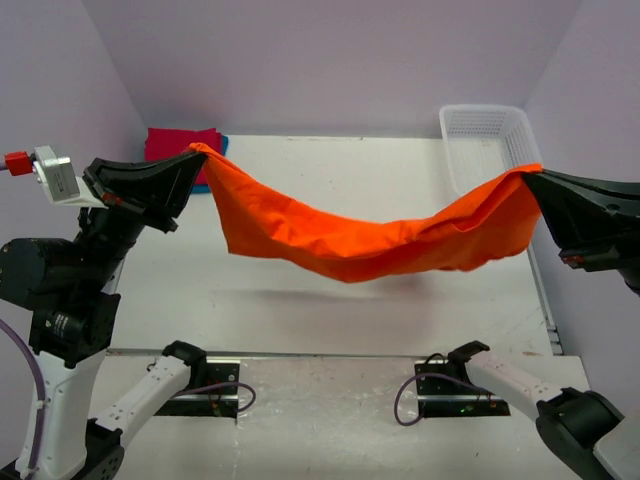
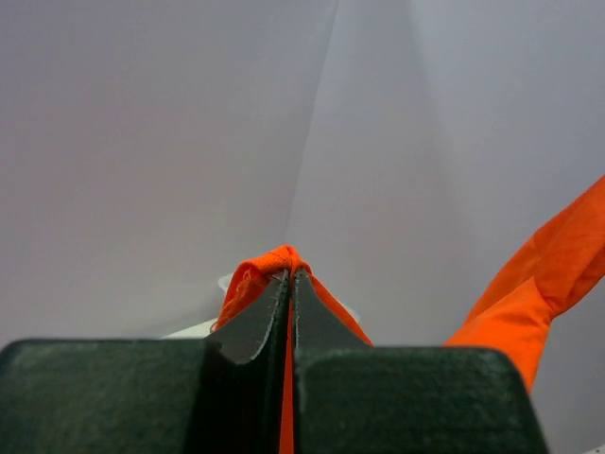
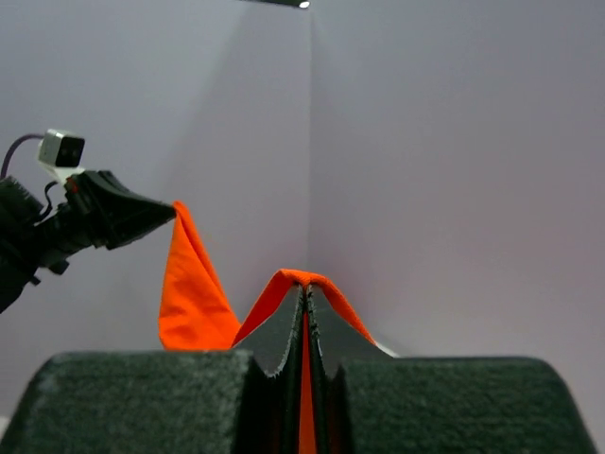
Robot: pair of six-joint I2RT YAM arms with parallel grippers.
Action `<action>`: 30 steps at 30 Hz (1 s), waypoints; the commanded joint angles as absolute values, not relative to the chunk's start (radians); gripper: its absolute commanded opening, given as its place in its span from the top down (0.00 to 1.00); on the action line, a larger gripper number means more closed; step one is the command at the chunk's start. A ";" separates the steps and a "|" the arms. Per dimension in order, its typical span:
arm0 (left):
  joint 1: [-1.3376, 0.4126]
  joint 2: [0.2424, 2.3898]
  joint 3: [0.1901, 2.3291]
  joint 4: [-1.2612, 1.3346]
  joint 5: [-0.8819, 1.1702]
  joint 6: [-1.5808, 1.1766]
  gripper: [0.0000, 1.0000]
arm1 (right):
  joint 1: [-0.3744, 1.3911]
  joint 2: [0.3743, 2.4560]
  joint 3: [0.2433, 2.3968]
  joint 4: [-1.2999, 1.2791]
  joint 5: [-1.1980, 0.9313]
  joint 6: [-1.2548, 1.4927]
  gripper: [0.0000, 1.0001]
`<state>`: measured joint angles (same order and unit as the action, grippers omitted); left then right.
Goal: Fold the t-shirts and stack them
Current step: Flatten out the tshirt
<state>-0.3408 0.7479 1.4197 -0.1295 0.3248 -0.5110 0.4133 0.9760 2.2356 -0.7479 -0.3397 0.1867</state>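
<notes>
The orange t-shirt [image 1: 350,235] hangs in the air between my two grippers, sagging in the middle above the table. My left gripper [image 1: 197,153] is shut on its left corner; the left wrist view shows orange cloth [image 2: 274,260] pinched between the closed jaws of that gripper [image 2: 290,274]. My right gripper [image 1: 530,172] is shut on the right corner; the right wrist view shows cloth [image 3: 293,278] draped over that gripper's closed tips [image 3: 305,288]. A crimson red t-shirt [image 1: 180,143] lies folded at the table's far left corner on a blue t-shirt [image 1: 222,145], of which only an edge shows.
A white plastic mesh basket [image 1: 488,140] stands at the far right of the white table [image 1: 330,310]. Pale lavender-grey walls close in the back and both sides. The arm bases sit at the near edge.
</notes>
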 commanded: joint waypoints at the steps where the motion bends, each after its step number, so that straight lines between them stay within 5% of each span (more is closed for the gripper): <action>1: -0.341 0.736 1.436 -0.135 0.388 -0.584 1.00 | 0.413 0.983 2.201 -0.759 -0.457 0.242 1.00; 9: -0.341 0.851 1.356 -0.156 0.238 -0.583 1.00 | 0.413 1.150 2.132 -0.752 -0.235 0.210 1.00; 17: -0.334 1.293 1.244 -0.196 -0.122 -0.540 1.00 | 0.318 1.495 2.065 -0.667 -0.108 0.230 1.00; 22: -0.304 1.576 1.168 -0.103 -0.180 -0.557 1.00 | 0.261 1.692 1.976 -0.625 -0.038 0.207 1.00; 30: -0.282 1.750 1.141 -0.018 -0.192 -0.554 1.00 | 0.224 1.811 1.882 -0.541 -0.064 0.206 1.00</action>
